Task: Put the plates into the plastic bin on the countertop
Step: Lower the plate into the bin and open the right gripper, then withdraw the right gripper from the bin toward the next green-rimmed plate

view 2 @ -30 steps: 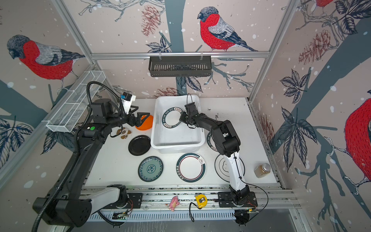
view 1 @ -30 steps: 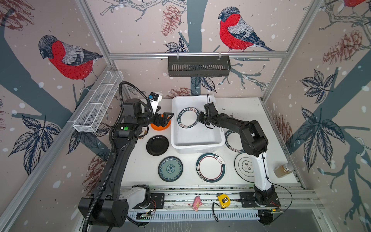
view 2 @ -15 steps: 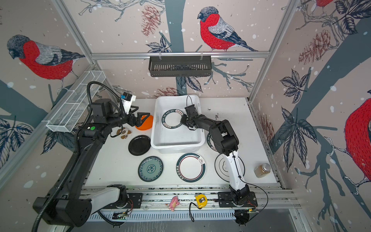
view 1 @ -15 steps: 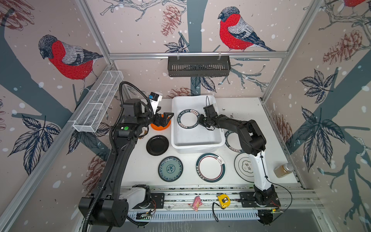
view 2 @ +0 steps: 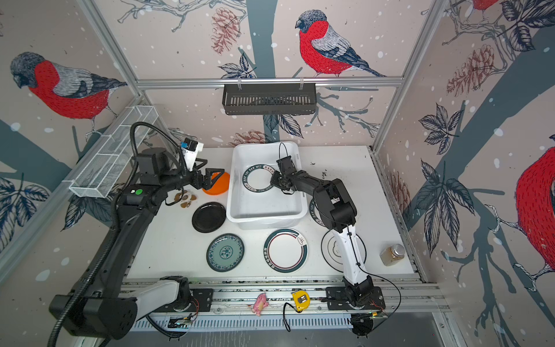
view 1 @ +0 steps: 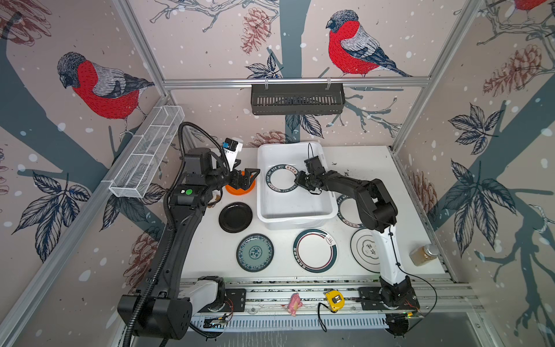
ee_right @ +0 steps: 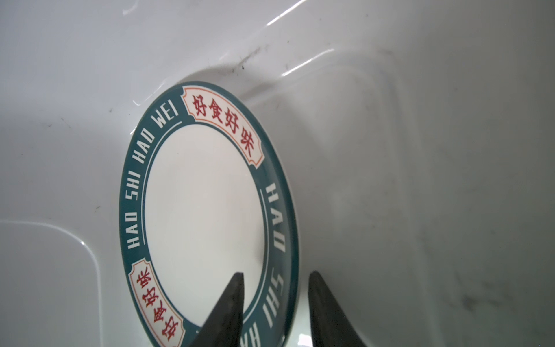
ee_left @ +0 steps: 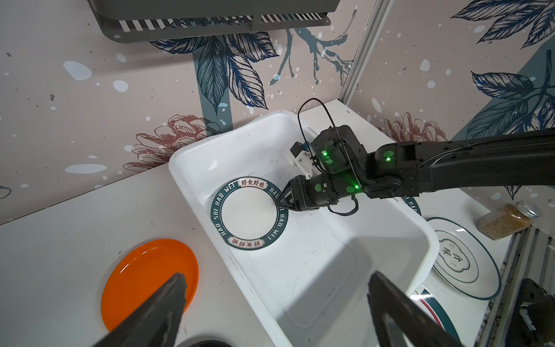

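A white plate with a teal lettered rim (view 1: 282, 181) (ee_right: 204, 210) rests inside the white plastic bin (view 1: 297, 217) (view 2: 264, 220) at its far left end. My right gripper (view 1: 297, 181) (ee_right: 276, 274) is open down in the bin. One finger is over the plate's white middle and the other outside its rim, and both stand clear of it. My left gripper (view 1: 247, 168) (ee_left: 277, 275) hangs wide open and empty over the orange plate (view 1: 240, 190) (ee_left: 144, 279) by the bin's left wall. On the countertop (view 1: 210, 249) lie black (view 1: 235, 217), teal floral (view 1: 255, 252) and banded white (view 1: 315, 251) plates.
My right arm partly covers two more white plates, a ringed plate (view 1: 365, 249) and a lettered plate (view 1: 345, 210). A black slotted basket (view 1: 297, 98) hangs on the back rail and a wire-mesh tray (view 1: 147, 156) on the left wall. A jar (view 1: 423, 254) stands front right.
My right gripper's jaws have parted and let go of the lettered plate, which now rests in the bin. The left arm has not moved.
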`<state>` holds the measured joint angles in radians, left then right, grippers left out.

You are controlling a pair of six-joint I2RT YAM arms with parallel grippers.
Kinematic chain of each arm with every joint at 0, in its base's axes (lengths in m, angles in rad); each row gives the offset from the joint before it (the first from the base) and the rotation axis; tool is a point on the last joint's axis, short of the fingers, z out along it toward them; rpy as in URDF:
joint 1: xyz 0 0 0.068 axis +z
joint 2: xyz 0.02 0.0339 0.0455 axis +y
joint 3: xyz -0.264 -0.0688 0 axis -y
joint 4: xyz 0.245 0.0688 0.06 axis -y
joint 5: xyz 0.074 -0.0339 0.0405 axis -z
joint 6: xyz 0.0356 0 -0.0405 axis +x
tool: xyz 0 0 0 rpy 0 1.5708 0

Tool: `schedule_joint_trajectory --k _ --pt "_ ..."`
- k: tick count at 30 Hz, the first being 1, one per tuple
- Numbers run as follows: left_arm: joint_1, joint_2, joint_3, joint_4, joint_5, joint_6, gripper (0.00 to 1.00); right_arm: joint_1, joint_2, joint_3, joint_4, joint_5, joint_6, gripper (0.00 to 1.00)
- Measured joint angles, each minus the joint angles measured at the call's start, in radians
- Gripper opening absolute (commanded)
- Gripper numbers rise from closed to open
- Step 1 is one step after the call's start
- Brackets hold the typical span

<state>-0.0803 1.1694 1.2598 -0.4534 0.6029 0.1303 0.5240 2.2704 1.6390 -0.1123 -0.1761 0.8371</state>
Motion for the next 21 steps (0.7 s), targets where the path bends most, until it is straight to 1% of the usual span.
schedule_joint_trajectory --k 4,8,12,17,21 --pt "0.000 0.000 -0.001 0.000 0.000 0.001 0.94 0.004 -0.003 0.025 -0.035 0.015 -0.005 0.46" --pt "0.000 0.000 0.002 -0.004 -0.002 0.010 0.94 0.019 -0.037 0.051 -0.077 0.030 -0.026 0.49" --pt "0.000 0.000 0.009 -0.006 -0.005 0.027 0.94 0.047 -0.085 0.081 -0.107 0.064 -0.053 0.50" --pt "0.000 -0.004 0.012 -0.022 -0.022 0.035 0.94 0.079 -0.179 0.062 -0.151 0.115 -0.084 0.49" --pt "0.000 -0.008 0.019 -0.033 -0.034 0.047 0.95 0.114 -0.323 -0.018 -0.153 0.164 -0.131 0.48"
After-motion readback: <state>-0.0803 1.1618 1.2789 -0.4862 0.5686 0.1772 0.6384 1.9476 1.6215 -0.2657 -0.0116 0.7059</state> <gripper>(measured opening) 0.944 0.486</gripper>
